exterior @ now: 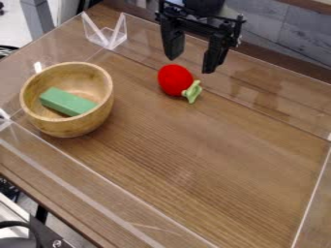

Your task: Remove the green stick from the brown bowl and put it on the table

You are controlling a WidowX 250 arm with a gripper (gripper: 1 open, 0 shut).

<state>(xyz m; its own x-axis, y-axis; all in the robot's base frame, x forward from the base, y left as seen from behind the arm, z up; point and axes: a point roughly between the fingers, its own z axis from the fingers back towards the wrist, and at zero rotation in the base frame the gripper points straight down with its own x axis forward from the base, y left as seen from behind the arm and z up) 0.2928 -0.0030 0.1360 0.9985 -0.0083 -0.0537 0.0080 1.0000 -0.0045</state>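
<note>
The gripper point(192, 55) hangs near the top of the frame, right of centre, pointing straight down with its two dark fingers point(172, 41) spread wide and nothing between them. Its tips stand above the table point(195, 155), apart from everything on it. The black wrist block above the fingers runs out of the top edge, so little of the arm shows. Just below the fingers, slightly left, lies a red ball point(176, 78) with a small green piece point(193, 93) touching its lower right side. The green stick point(66, 103) lies well apart from the gripper, at the left of the frame, resting flat inside the brown bowl point(91, 81), which sits upright on the wood. A clear plastic wall point(104, 34) rims the table, with a folded corner at upper left. No writing or label can be read anywhere.
</note>
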